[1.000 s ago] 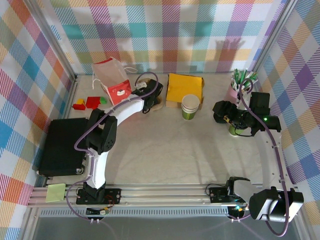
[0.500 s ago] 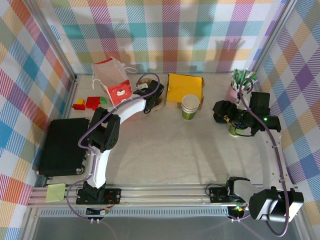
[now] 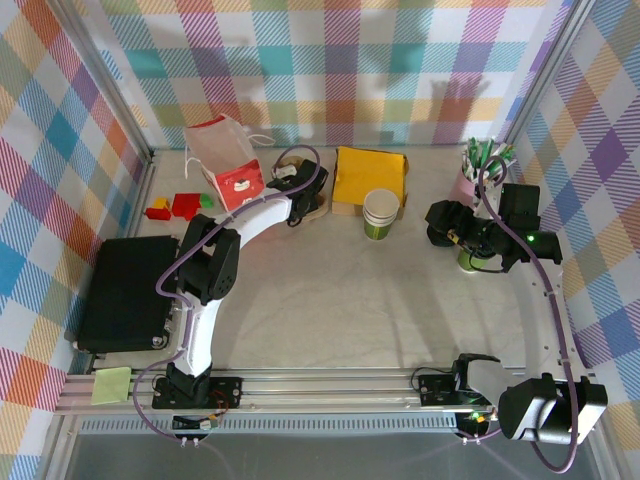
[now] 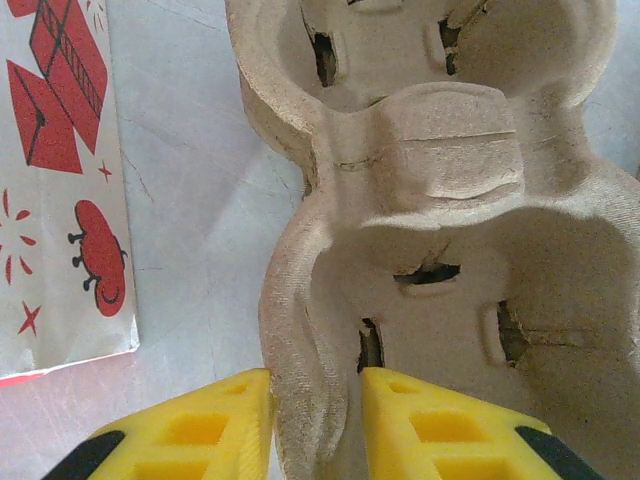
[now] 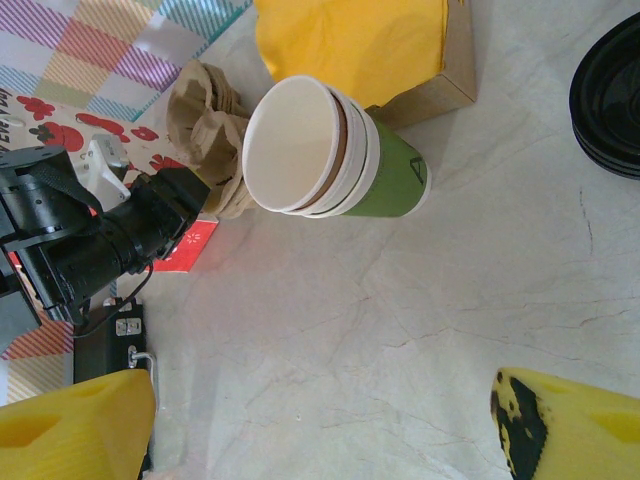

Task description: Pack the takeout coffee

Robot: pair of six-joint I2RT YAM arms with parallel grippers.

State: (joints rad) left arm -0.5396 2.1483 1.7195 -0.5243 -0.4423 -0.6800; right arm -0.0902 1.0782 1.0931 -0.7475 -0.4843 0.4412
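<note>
The left gripper (image 4: 315, 395) pinches its yellow fingers narrowly on a side wall of the pulp cup carrier (image 4: 440, 180), just beside the red-printed paper bag (image 4: 60, 180). The right gripper (image 5: 320, 430) gapes wide over the table, facing the stack of green cups (image 5: 330, 150) and a yellow-topped box (image 5: 350, 40). The takeout coffee (image 3: 466, 263) seems to stand mostly hidden under the right arm, near the pink cup of sticks (image 3: 478, 172).
</note>
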